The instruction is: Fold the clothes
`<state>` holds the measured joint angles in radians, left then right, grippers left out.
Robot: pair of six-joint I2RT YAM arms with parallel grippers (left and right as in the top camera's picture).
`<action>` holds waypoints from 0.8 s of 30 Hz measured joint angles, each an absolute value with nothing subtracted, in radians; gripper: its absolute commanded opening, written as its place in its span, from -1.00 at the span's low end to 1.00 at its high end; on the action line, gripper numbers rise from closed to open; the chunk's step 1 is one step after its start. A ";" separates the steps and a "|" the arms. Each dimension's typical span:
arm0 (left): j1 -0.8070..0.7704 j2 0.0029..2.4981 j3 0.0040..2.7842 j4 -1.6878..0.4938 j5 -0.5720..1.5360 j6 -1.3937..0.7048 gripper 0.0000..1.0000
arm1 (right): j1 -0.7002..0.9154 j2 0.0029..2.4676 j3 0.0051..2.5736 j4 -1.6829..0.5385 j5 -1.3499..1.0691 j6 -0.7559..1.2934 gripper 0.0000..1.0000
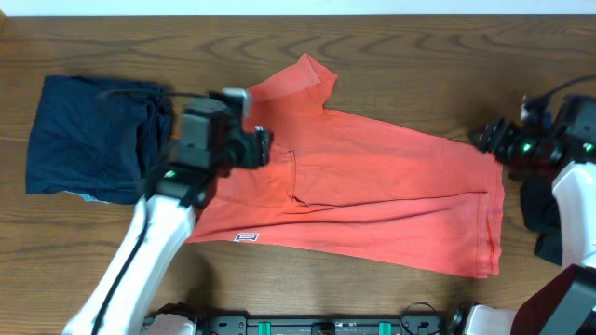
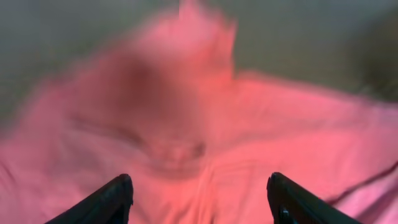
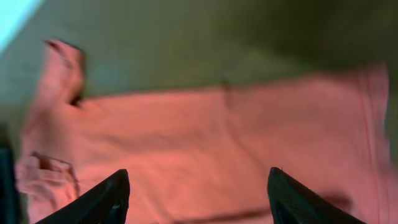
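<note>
A coral-red polo shirt [image 1: 372,186] lies partly folded across the middle of the wooden table, collar toward the back left, hem at the right. My left gripper [image 1: 264,147] hovers over the shirt's left chest area, open and empty; its wrist view shows the blurred red cloth [image 2: 199,124] between spread fingers [image 2: 200,193]. My right gripper [image 1: 484,140] is at the shirt's right upper edge, open and empty; its wrist view shows the shirt [image 3: 205,143] laid out below the fingers [image 3: 199,186].
A folded dark navy garment [image 1: 88,135] lies at the left of the table. Another dark item [image 1: 538,209] sits at the right edge beside my right arm. Bare wood [image 1: 419,56] runs along the back.
</note>
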<state>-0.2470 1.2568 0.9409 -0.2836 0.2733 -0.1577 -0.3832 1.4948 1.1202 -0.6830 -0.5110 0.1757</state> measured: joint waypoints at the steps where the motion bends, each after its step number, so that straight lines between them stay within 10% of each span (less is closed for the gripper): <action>1: -0.238 1.232 0.959 -0.276 0.273 -0.152 0.45 | -0.382 1.494 1.147 -0.683 -0.519 0.163 0.40; 14: -0.194 1.631 1.382 -0.376 0.275 -0.068 0.50 | -0.320 1.494 1.278 -0.722 -0.461 0.105 0.62; 24: -0.212 2.025 1.477 -0.057 0.311 -0.049 0.57 | -0.320 1.553 1.278 -0.770 -0.426 0.101 0.72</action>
<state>-0.2123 2.0254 1.4765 -0.0566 0.3111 -0.0494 -0.3202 1.5528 1.2781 -0.7700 -0.4255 0.1009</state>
